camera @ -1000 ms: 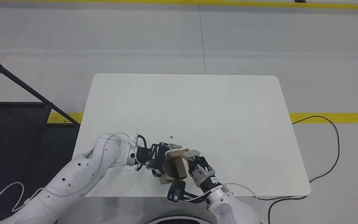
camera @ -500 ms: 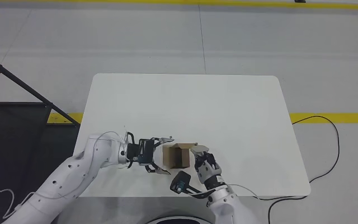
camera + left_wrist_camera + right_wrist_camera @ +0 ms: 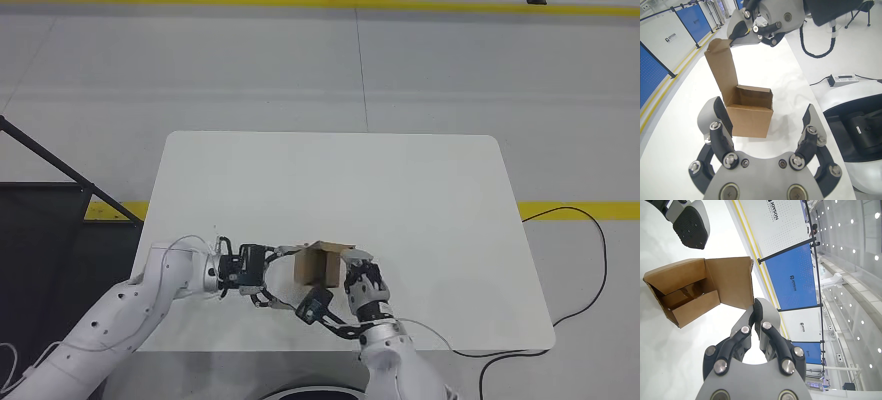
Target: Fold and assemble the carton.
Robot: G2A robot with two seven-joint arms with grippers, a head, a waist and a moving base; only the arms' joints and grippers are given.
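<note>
A small brown carton [image 3: 322,262] hangs above the white table [image 3: 400,180] near its front edge, top open and its long lid flap [image 3: 721,66] upright. My right gripper [image 3: 754,308] is shut on the tip of that flap, seen above the carton [image 3: 749,117] in the left wrist view. Inside the carton [image 3: 687,291] the bottom flaps are folded in. My left gripper [image 3: 763,106] is open just beside the carton, one finger [image 3: 723,115] close to a side wall, the other well apart. In the top view the left gripper [image 3: 293,278] is left of the carton and the right gripper [image 3: 352,268] is at its right.
The table's front edge runs close behind both grippers. Most of the tabletop farther back is bare white. A black cable [image 3: 590,260] lies on the floor at the right, and a black frame [image 3: 50,170] stands at the left.
The left gripper is still open beside the carton. The carton moved away from the front edge and hangs upright, the right gripper holding its flap.
</note>
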